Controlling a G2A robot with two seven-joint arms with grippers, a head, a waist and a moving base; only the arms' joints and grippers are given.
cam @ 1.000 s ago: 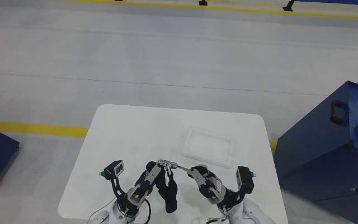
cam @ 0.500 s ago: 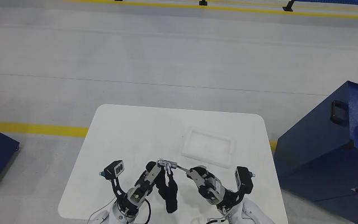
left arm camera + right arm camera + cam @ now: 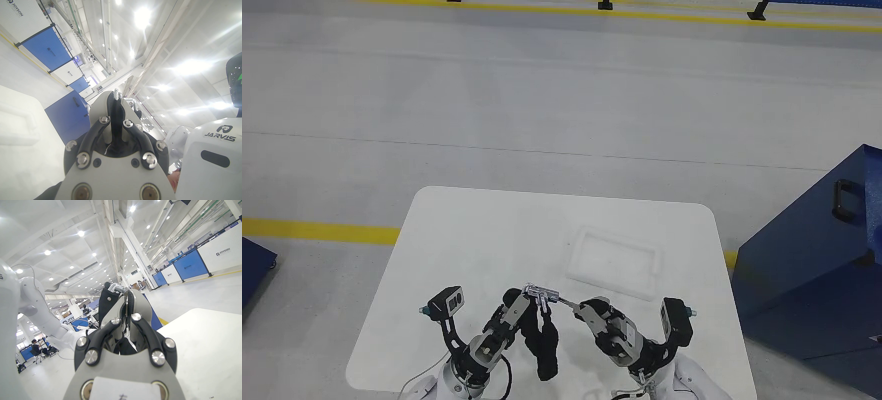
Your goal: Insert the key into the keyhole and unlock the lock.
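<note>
Above the table's near edge, my left gripper (image 3: 524,304) is shut on a small silver lock (image 3: 538,292). The lock's metal edge (image 3: 116,94) sticks out past the closed fingertips. My right gripper (image 3: 580,306) faces it from the other side, shut on the key (image 3: 563,298), whose thin shaft points at the lock and reaches it. In the right wrist view the lock (image 3: 117,287) sits just beyond my right gripper (image 3: 127,294), beside the left gripper's black finger (image 3: 105,300). The key's tip and the keyhole are hidden.
A shallow white tray (image 3: 612,262) lies on the white table (image 3: 462,250) just behind the grippers, toward the right. A blue cabinet (image 3: 827,260) stands off the table's right side. A dark strap (image 3: 543,350) hangs below the left gripper.
The right gripper with the key has crept slightly toward the lock. The left gripper and lock have stayed in place.
</note>
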